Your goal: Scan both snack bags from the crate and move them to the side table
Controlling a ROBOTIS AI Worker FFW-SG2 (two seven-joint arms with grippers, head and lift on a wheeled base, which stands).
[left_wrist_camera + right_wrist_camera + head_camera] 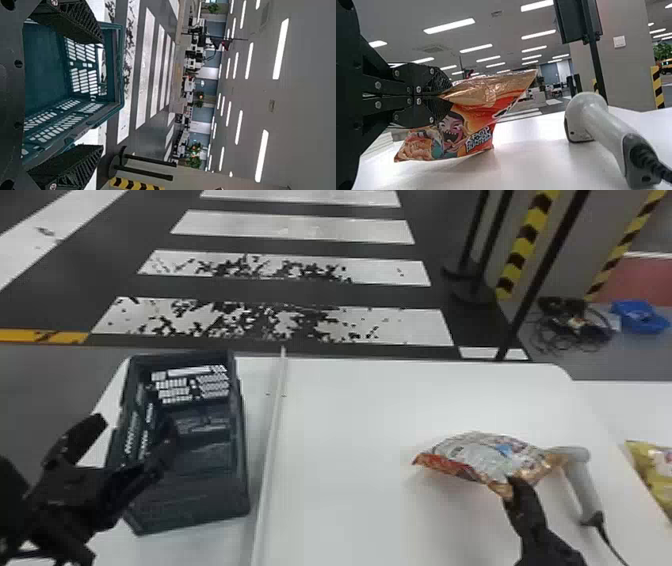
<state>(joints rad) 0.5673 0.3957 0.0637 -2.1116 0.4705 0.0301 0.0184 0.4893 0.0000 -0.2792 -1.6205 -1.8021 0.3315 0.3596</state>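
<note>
We're seeing the right gripper (pixel 511 486) pinching the orange snack bag (pixel 475 454) by its end between its fingers, and it's hanging over the white surface (pixel 345 470) near the handheld barcode scanner (pixel 584 485)! Over by the teal crate (pixel 200 502), the left gripper (pixel 136 429) is holding its fingers wide apart, while the yellow snack bag (pixel 652 472) is lying on the side table (pixel 635 405).

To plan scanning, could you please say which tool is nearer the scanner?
Right: the right tool holds a snack bag beside the scanner; the left tool is farther, by the crate.
</note>
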